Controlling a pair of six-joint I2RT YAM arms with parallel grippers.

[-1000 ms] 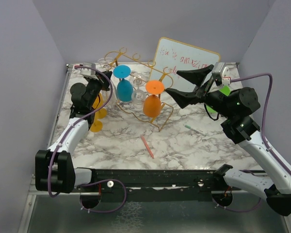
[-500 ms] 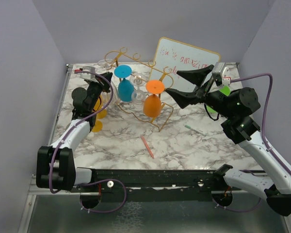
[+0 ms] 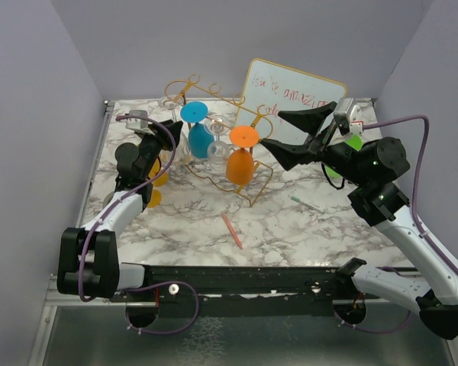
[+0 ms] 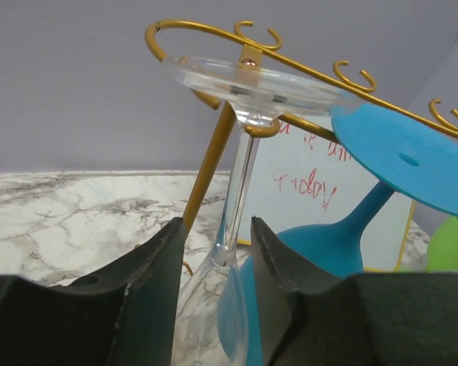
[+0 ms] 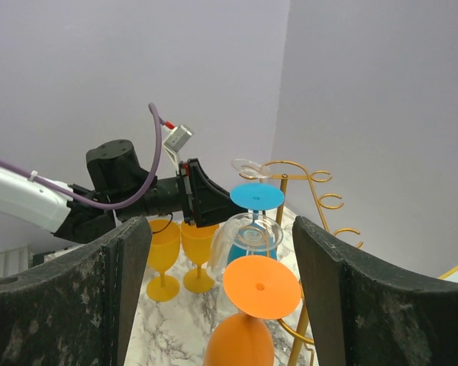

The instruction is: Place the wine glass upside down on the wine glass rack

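A clear wine glass [image 4: 241, 179] hangs upside down, its foot [image 4: 261, 85] resting on the top rail of the gold wire wine glass rack [image 4: 202, 29]. My left gripper [image 4: 217, 232] is open. Its fingers stand on either side of the stem, with a gap showing on both sides. From above, the left gripper [image 3: 165, 136] is at the left end of the rack [image 3: 214, 97]. My right gripper [image 3: 272, 130] is open and empty, raised to the right of the rack. The right wrist view shows the clear glass's foot [image 5: 248, 166] on the rail.
A blue glass [image 3: 196, 141], another clear glass [image 3: 217, 150] and an orange glass [image 3: 239, 166] also hang on the rack. Two yellow glasses [image 3: 154, 177] stand upright under my left arm. A whiteboard [image 3: 290, 95] leans behind. A red pen [image 3: 231, 230] and a green pen [image 3: 305, 203] lie on the marble.
My left gripper's jaws have parted from the clear glass's stem, and the glass stays hanging on the rack. The left wrist has shifted slightly. The right arm has not moved.
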